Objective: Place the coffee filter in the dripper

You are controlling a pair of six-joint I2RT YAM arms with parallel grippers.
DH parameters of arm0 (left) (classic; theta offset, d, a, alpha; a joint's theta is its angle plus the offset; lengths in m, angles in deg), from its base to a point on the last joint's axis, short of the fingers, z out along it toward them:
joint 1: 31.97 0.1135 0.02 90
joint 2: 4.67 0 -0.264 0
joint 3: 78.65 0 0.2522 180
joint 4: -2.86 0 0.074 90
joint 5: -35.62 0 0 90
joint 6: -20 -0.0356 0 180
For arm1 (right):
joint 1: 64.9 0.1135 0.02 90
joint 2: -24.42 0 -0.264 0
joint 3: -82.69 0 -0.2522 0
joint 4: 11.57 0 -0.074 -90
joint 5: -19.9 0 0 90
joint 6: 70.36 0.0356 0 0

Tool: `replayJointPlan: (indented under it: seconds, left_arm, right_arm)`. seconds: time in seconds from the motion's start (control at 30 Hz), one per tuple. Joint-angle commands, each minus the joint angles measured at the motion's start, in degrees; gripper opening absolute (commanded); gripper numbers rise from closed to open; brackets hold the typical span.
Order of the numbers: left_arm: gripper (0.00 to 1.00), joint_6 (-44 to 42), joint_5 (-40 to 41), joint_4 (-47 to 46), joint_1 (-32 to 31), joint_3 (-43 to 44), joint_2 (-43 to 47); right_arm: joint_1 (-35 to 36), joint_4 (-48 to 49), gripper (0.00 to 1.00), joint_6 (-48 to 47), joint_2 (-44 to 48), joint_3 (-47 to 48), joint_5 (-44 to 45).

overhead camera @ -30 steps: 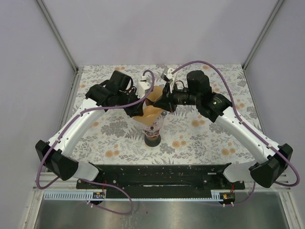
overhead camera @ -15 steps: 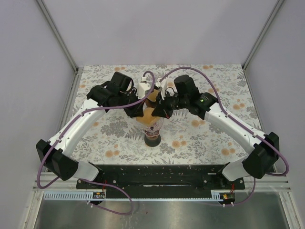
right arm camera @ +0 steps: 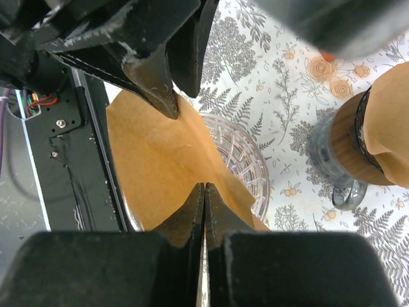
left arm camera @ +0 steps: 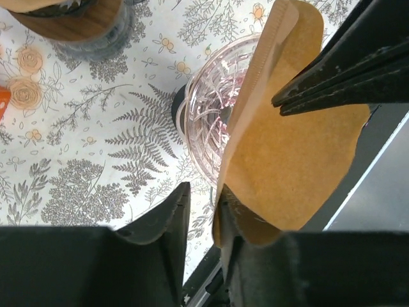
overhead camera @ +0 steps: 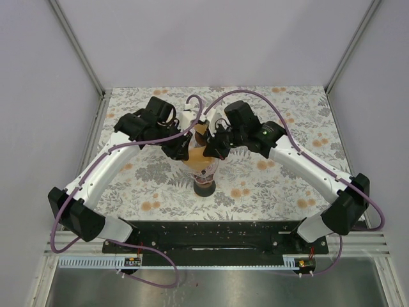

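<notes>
The brown paper coffee filter (left arm camera: 287, 166) stands folded flat in the clear glass dripper (left arm camera: 208, 102), which sits on a dark base at the table's middle (overhead camera: 204, 187). My left gripper (left arm camera: 201, 192) is open. The filter's lower edge lies against its right finger, and the other finger stands apart. My right gripper (right arm camera: 204, 185) is shut, its tips touching the filter's face (right arm camera: 153, 160) above the dripper (right arm camera: 246, 153). I see no paper between its fingers. In the top view both grippers meet over the dripper (overhead camera: 206, 167), left (overhead camera: 185, 152) and right (overhead camera: 208, 148).
A glass vessel with a wooden collar (right arm camera: 348, 144) holding more brown paper stands just behind the dripper, also in the left wrist view (left arm camera: 64, 19). The black rail (overhead camera: 211, 233) runs along the near edge. The flowered cloth (overhead camera: 287, 185) covers the table.
My right arm has lowered its gripper against the filter over the dripper. The left gripper has stayed beside the filter.
</notes>
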Motion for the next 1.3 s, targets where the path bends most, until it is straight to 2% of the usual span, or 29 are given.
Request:
replayJointPlan:
  seconds: [0.0,0.13,0.57,0.93,1.27]
  left_arm:
    - [0.31,-1.1,-2.6,-4.6,-1.4,3.3,0.9]
    - [0.44,-0.8,-4.0,-3.8,-0.7,5.4,0.8]
    - [0.7,-0.5,-13.1,-3.1,5.5,8.1,1.9]
    - [0.83,-0.3,-19.3,-3.1,11.3,9.4,2.2]
    - [0.84,1.3,-12.7,-3.7,16.0,9.0,2.2]
  right_arm:
    - [4.8,-7.2,0.0,-4.5,-3.0,1.9,4.4]
    - [5.2,-8.0,0.0,-5.2,-3.4,2.1,5.2]
    - [5.3,-8.1,0.0,-5.8,-4.5,3.8,4.9]
    - [5.3,-9.9,0.0,-6.6,-5.9,4.9,5.1]
    - [5.3,-9.8,0.0,-6.3,-6.1,5.1,5.4]
